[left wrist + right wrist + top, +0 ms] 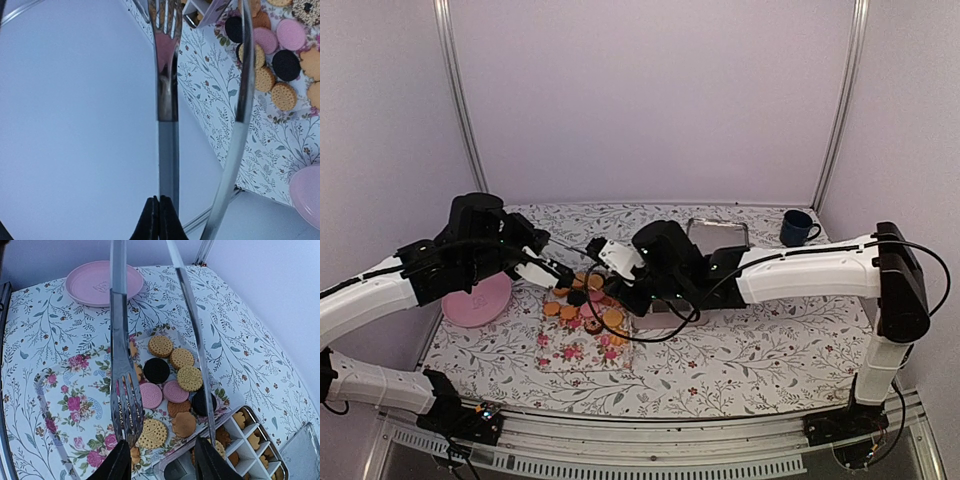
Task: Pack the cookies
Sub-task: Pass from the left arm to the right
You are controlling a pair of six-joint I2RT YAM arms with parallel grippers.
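The right jaws (162, 456) stand partly apart, close to the tips of a pair of long steel fork-tipped tongs (125, 405) that point back toward them. The tong arms are spread. Between and just beyond the tong tips lie the cookies (176, 391), small flat round biscuits in tan, black and pink, loose on a square rose-printed sheet (75, 400). A tan one sits just inside the forked tip and a black one against the plain arm. Close under the jaws, to their outer side, is a metal tin with white dividers (243, 442), a few cookies already in its cells. Far ahead sits a round pink plate (100, 282) on the leaf-patterned worktop (40, 330). The left jaws (160, 220) are pinched tight on the handle end of the same tongs (167, 125), whose tips point at the same pile. The main risk is that the wide spread catches several cookies at once, or that the tines skate over a thin biscuit and push it off the sheet. With both grippers at one pair of tongs, they could also clash.
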